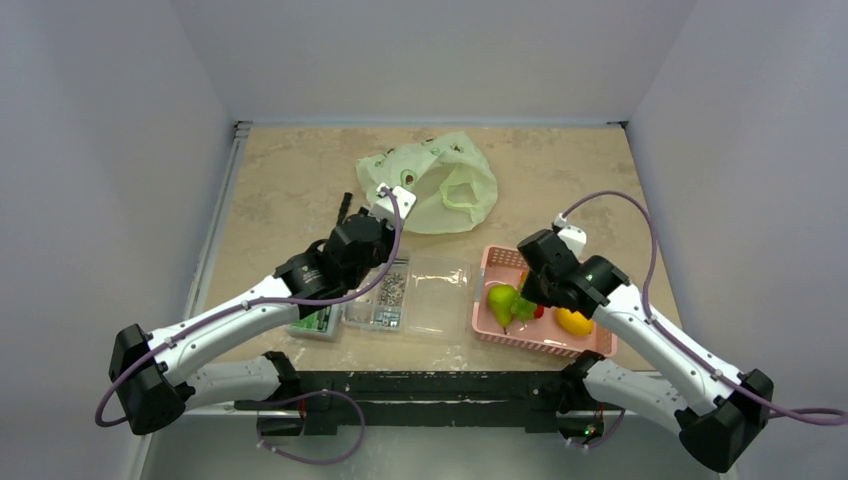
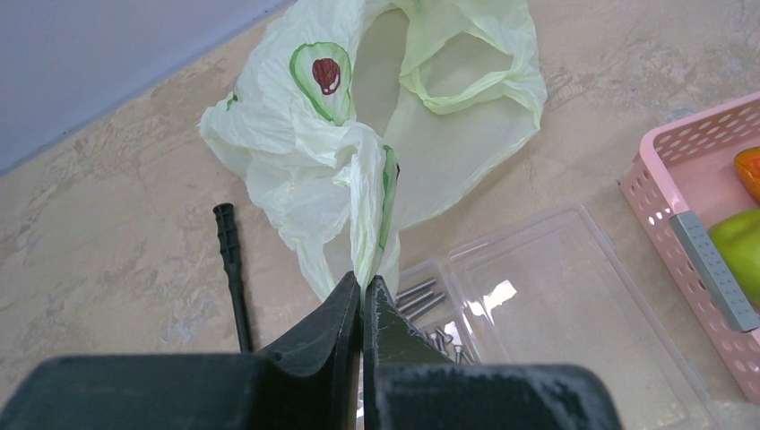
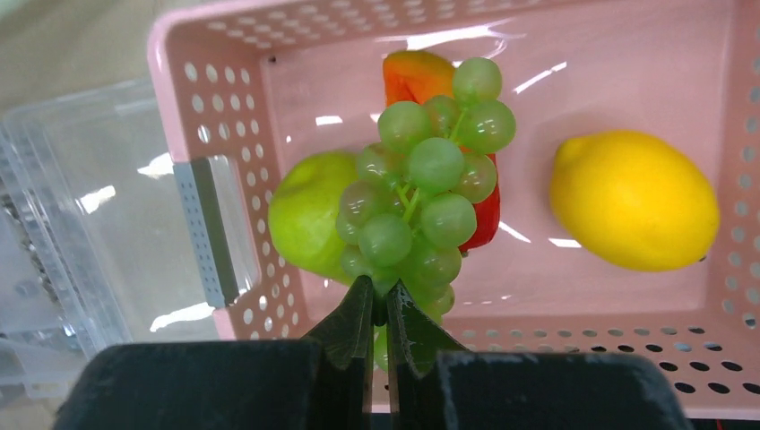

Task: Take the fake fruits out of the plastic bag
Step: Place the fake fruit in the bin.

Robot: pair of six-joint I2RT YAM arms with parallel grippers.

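No word, number or brand can be read anywhere. The only print is on the plastic bag (image 2: 269, 152): a drawn halved avocado (image 2: 321, 76) with a brown stone, at 11 o'clock in the left wrist view, and a creased second avocado print (image 2: 387, 193) near the centre.

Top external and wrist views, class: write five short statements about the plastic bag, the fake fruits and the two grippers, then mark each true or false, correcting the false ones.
1. The left gripper is shut on a fold of the thin pale green plastic bag. True.
2. The yellow plastic lemon lies inside the bag. False: it lies in the pink perforated basket.
3. The right gripper is shut on the green plastic grape bunch. True.
4. The green plastic pear lies on the bare table. False: it lies in the basket, beside the grapes.
5. The bag bears a printed avocado half. True.
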